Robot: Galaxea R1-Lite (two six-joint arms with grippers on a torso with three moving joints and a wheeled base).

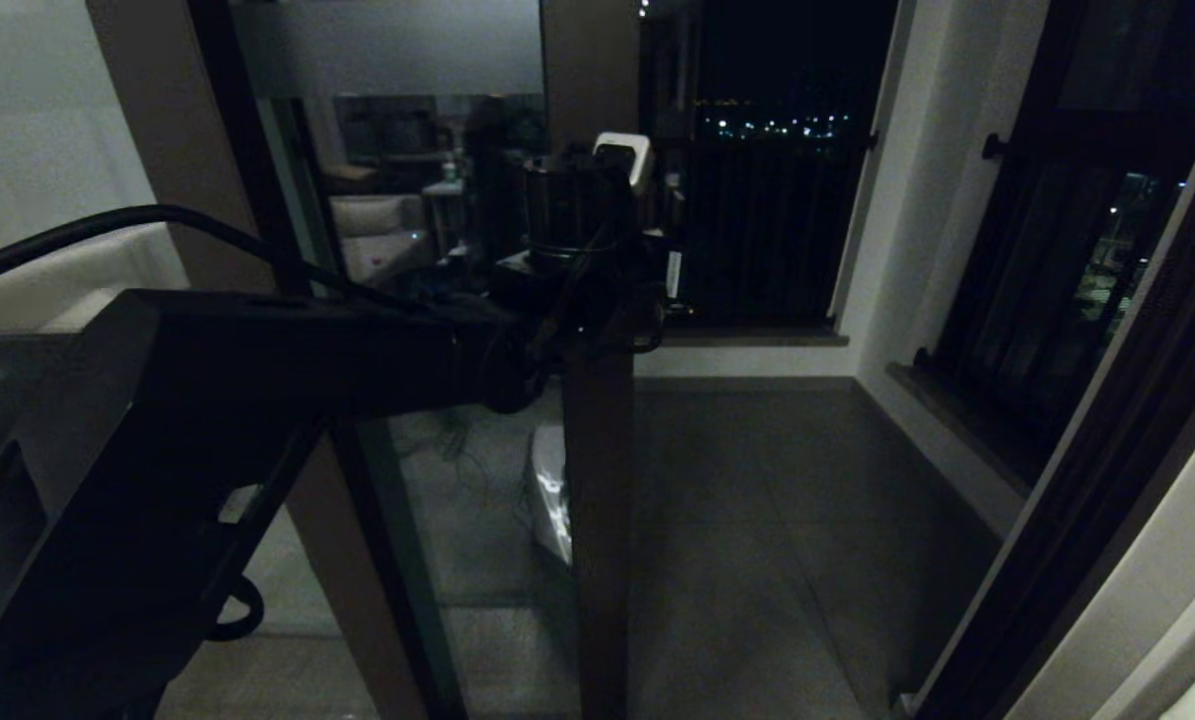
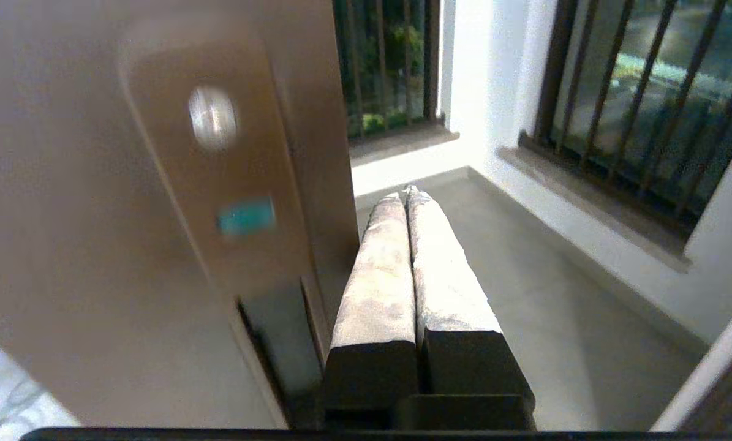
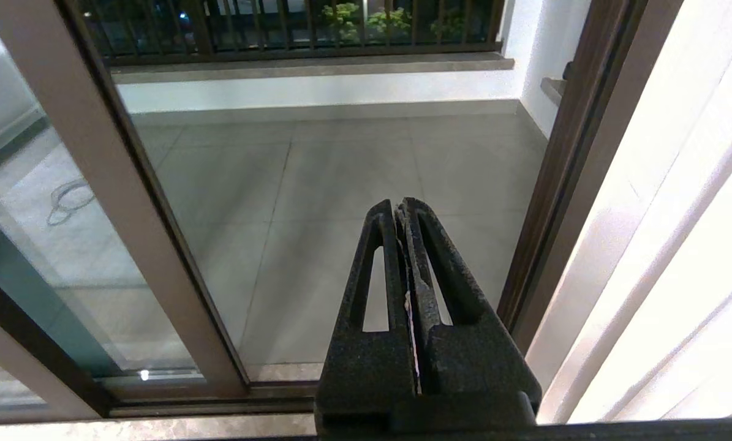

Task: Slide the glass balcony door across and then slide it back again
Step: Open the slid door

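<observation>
Glass balcony door (image 1: pixel 597 480) stands partly slid across, its brown stile upright mid-doorway; left pincer (image 2: pixel 405 196) clenched on nothing, tips alongside the stile's free edge on the opening side, apparently touching; the door's long axis runs vertical; right pincer (image 3: pixel 400 208) parked low, clenched, farther off.

- The glass balcony door (image 1: pixel 477 330) stands left of centre in the head view, with its stile (image 1: pixel 597 500) at its right edge.
- The doorway right of the stile is open onto the balcony floor (image 1: pixel 757 520).
- The left gripper (image 2: pixel 410 196) sits just beside the stile's free edge, on the balcony side.
- A railing (image 1: pixel 757 230) stands behind the floor; a barred window (image 1: pixel 1047 290) is in the right-hand wall.
- The right gripper (image 3: pixel 400 208) hangs low before the doorway, between the door and the right jamb (image 3: pixel 555 202).
</observation>
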